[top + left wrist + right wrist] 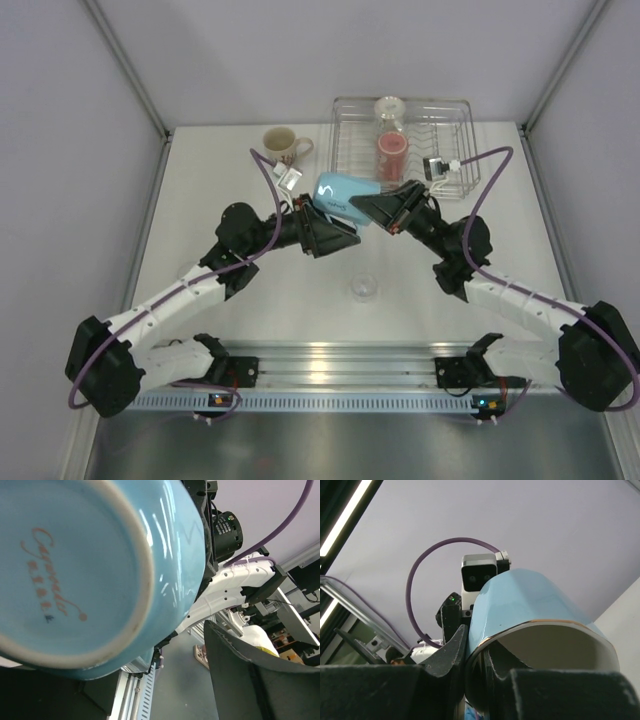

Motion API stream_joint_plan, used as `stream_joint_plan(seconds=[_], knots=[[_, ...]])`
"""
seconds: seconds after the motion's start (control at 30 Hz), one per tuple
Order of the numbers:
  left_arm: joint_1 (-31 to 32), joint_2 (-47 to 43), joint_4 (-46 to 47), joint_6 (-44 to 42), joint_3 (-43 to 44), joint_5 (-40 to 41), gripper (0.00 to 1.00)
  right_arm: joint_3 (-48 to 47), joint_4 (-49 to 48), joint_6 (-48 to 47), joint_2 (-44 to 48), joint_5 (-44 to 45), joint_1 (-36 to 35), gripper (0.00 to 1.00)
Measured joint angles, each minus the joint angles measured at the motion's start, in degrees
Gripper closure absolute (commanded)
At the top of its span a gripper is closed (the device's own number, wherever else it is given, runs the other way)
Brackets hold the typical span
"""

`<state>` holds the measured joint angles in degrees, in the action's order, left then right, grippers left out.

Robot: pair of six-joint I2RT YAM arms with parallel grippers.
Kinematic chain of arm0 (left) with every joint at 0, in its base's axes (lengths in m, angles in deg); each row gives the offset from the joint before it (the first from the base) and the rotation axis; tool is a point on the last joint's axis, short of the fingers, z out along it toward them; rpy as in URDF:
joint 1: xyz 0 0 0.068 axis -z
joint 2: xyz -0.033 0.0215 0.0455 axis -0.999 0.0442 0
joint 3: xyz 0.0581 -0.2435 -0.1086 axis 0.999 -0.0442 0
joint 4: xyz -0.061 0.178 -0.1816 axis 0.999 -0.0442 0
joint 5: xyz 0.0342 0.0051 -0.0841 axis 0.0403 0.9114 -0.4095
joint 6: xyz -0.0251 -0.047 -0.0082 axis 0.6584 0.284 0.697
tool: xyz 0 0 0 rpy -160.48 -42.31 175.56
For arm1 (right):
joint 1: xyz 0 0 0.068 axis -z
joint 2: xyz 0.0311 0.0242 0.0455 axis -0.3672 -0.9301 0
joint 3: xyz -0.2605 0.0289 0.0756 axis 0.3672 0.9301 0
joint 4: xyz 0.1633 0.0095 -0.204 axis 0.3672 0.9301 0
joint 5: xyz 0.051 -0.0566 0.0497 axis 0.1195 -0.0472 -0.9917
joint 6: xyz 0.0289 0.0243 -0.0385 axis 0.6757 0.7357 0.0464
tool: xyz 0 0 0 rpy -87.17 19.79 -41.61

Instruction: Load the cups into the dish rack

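A light blue cup (345,192) hangs above the table between both arms, tipped on its side. My right gripper (362,206) is shut on the cup's rim (530,630), one finger inside the mouth and one outside. My left gripper (350,230) faces the cup's base (75,570); it is open, and its right finger (250,680) stands apart from the cup wall. The dish rack (345,160) at the back right holds a red tumbler (392,150) and a clear glass (389,108). A cream floral mug (280,145) stands left of the rack. A small clear glass (364,287) sits on the table near the middle.
Grey walls with metal posts close in the table on the left, back and right. A metal rail (340,360) carrying both arm bases runs along the near edge. Purple cables loop above each wrist.
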<state>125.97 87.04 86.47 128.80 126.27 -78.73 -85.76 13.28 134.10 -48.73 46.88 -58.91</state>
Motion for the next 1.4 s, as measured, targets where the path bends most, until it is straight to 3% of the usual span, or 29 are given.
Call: stream_joint_plan(seconds=[0.4,0.63,0.87,0.97,1.13,1.3,1.4], knots=[[0.7,0.7,1.3,2.6,-0.7,2.0,0.66,0.1,-3.7,1.3,-1.0,0.2,-0.3,1.00],[1.0,1.2,2.3,4.4,-1.5,3.7,0.55,2.8,-8.3,2.5,-2.1,0.5,-0.3,1.00],[1.0,2.3,6.9,6.5,-4.4,6.2,0.62,4.0,-10.0,5.3,-4.4,2.0,-0.4,1.00],[1.0,3.9,8.7,7.6,-4.4,6.7,0.71,4.1,-10.3,5.5,-4.7,3.0,-0.4,1.00],[0.9,5.4,9.0,8.7,-4.4,7.5,1.00,4.8,-11.2,4.9,-5.4,4.4,-0.4,1.00],[0.9,5.4,8.9,8.3,-4.4,7.6,1.00,5.1,-11.6,4.8,-5.4,4.5,-0.4,0.84],[1.2,5.4,9.1,8.0,-4.4,7.9,1.00,5.2,-11.5,4.9,-5.2,3.8,-0.5,0.68]])
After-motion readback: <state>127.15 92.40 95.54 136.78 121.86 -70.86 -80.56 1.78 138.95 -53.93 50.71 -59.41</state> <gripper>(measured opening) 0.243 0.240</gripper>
